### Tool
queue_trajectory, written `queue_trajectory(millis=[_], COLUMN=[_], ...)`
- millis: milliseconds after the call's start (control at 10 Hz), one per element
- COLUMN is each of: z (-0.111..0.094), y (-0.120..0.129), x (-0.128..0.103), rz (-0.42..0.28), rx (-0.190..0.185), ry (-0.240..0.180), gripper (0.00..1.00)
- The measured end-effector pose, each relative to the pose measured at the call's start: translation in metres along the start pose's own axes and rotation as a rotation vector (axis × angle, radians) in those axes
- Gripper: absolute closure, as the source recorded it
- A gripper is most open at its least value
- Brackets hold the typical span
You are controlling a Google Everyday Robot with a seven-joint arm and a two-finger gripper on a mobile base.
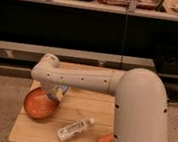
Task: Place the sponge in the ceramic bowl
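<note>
Sponge (63, 89) beside gripper (54, 94) at ceramic bowl (34, 108) 2 o'clock rim; grip state cannot tell; release there risks spill outside.

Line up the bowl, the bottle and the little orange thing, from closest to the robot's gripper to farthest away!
The gripper hangs over the bowl's right rim.
1. Ceramic bowl, right beneath it, at the left.
2. Plastic bottle, lying front middle.
3. Small orange thing, front right.

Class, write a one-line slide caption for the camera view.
Gripper, blue sponge at its tip, over the rim of the ceramic bowl; plastic bottle nearby on the table.
</note>
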Motion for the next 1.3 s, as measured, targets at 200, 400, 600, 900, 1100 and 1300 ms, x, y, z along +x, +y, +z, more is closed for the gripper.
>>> queue_trajectory(millis=[200,400,600,900,1100,1300], z=[0.003,0.004,0.005,0.007,0.008,0.009], y=[-0.003,-0.006,-0.006,-0.011,-0.014,-0.014], x=[0.000,-0.001,0.000,-0.001,-0.001,-0.001], rz=[-0.008,-0.020,-0.027,-0.040,-0.051,-0.058], rx=[0.005,0.010,0.015,0.019,0.022,0.025], ry=[-0.003,-0.007,-0.011,-0.016,-0.022,-0.028], gripper=[1.00,1.00,1.00,1.00,1.00,0.96])
